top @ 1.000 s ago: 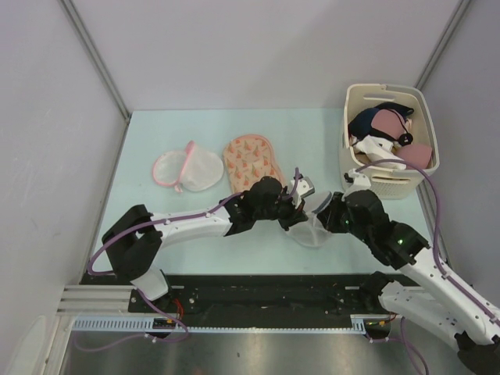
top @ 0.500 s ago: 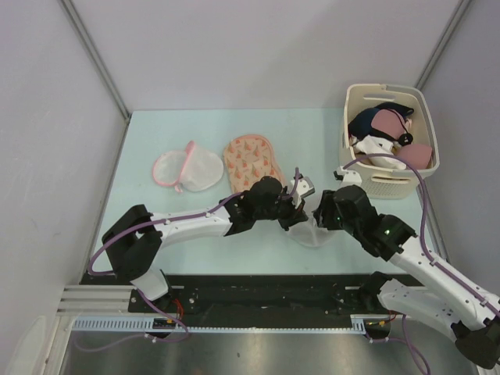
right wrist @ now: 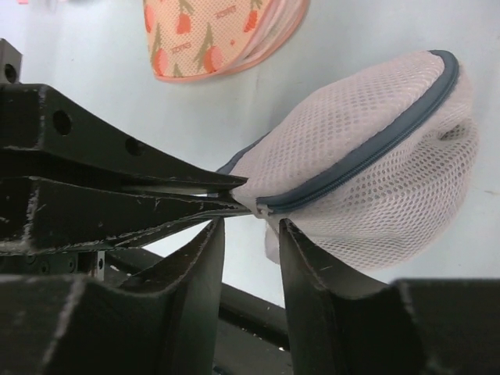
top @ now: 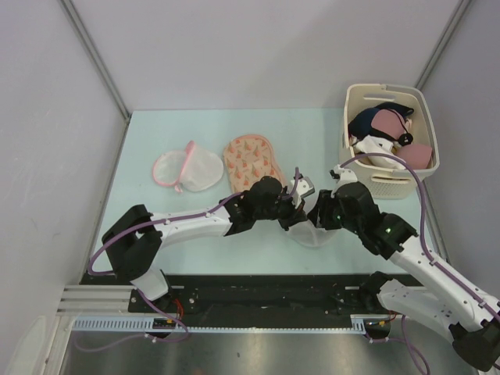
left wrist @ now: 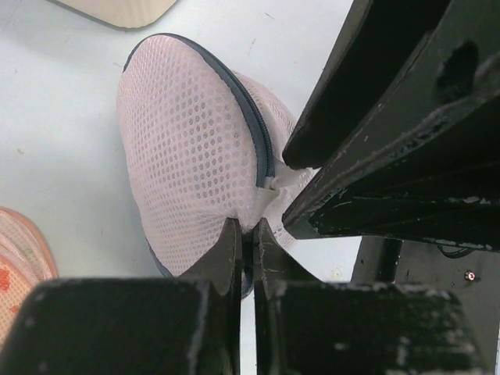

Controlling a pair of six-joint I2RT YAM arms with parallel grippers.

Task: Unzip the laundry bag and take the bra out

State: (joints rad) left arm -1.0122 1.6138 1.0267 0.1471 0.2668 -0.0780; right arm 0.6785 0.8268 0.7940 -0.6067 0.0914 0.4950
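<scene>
My left gripper [left wrist: 246, 234] was pressed together on a fold of the white mesh laundry bag [left wrist: 187, 148], pinching the netting right at the end of its dark grey zipper [left wrist: 251, 117]. The bag sat on the pale green table [top: 156, 141], near the front edge and about mid-way across, bulging up between my two arms. My right gripper [right wrist: 248, 234] faced the left one closely, its fingers [right wrist: 205, 262] spread, one on either side of the zipper's end (I could not tell whether either pad touched it). The zipper looked closed along the whole visible rim, and what lay inside the mesh I could not make out. Farther back lay a peach tulip-printed fabric oval [top: 252, 158] and a round white net pouch with pink trim [top: 186, 169]; a cream slatted plastic basket [top: 391, 186] of garments stood at the right.
</scene>
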